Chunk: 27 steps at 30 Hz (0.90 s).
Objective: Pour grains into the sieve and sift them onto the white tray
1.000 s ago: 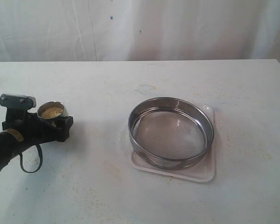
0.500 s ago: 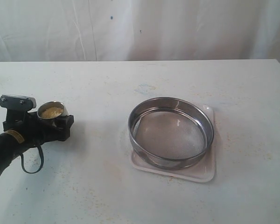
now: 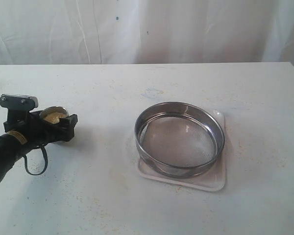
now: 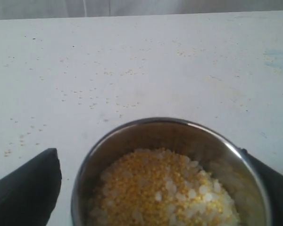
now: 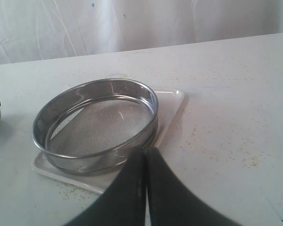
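The grains (image 4: 167, 190), golden-yellow mixed with pale bits, fill a small steel cup (image 3: 53, 115) on the table at the left. My left gripper (image 3: 60, 125) is open with its black fingers on either side of the cup (image 4: 132, 136); a gap shows at one finger (image 4: 33, 183), while the other sits against the rim. The sieve (image 3: 179, 141) rests empty on the white tray (image 3: 216, 184) right of centre. My right gripper (image 5: 145, 153) is shut on nothing, hovering just short of the sieve (image 5: 96, 120) and the tray (image 5: 172, 101); the exterior view does not show it.
Stray grains (image 5: 247, 160) are scattered over the white table (image 3: 147, 83), and a white curtain (image 3: 147, 29) hangs behind it. A black cable loop (image 3: 35, 164) dangles under the left arm.
My left gripper has moved further in around the cup, whose near side it now partly covers. Sieve and tray have stayed in place.
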Each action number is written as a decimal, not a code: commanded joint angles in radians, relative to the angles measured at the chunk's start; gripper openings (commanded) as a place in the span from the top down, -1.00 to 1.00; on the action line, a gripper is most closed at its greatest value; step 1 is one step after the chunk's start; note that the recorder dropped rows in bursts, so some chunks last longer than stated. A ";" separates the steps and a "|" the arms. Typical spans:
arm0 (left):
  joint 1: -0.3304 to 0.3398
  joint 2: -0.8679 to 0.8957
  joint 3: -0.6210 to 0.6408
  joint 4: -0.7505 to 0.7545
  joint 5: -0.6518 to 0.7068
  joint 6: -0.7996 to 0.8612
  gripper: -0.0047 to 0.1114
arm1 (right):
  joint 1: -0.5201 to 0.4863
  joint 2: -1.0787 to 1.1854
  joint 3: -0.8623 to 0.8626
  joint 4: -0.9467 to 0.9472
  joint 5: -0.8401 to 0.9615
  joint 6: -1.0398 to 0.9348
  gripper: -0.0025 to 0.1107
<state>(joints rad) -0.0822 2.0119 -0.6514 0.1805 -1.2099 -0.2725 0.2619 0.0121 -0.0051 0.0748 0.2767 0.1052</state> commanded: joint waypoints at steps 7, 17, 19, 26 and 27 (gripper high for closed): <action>0.000 0.002 -0.002 0.064 0.027 -0.058 -0.08 | 0.005 -0.003 0.005 0.001 -0.008 0.002 0.96; 0.000 0.002 -0.002 0.140 0.033 -0.065 0.92 | 0.005 -0.003 0.005 0.001 -0.008 0.002 0.96; 0.000 0.002 -0.002 0.146 0.035 -0.065 0.92 | 0.005 -0.003 0.005 0.001 -0.008 0.002 0.96; 0.000 0.002 -0.002 0.257 0.021 -0.065 0.92 | 0.005 -0.003 0.005 0.001 -0.008 0.002 0.96; 0.000 0.002 -0.002 0.266 0.019 -0.065 0.92 | 0.005 -0.003 0.005 0.001 -0.008 0.002 0.96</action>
<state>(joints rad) -0.0822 2.0119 -0.6539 0.3888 -1.1978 -0.3230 0.2619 0.0121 -0.0051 0.0748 0.2767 0.1052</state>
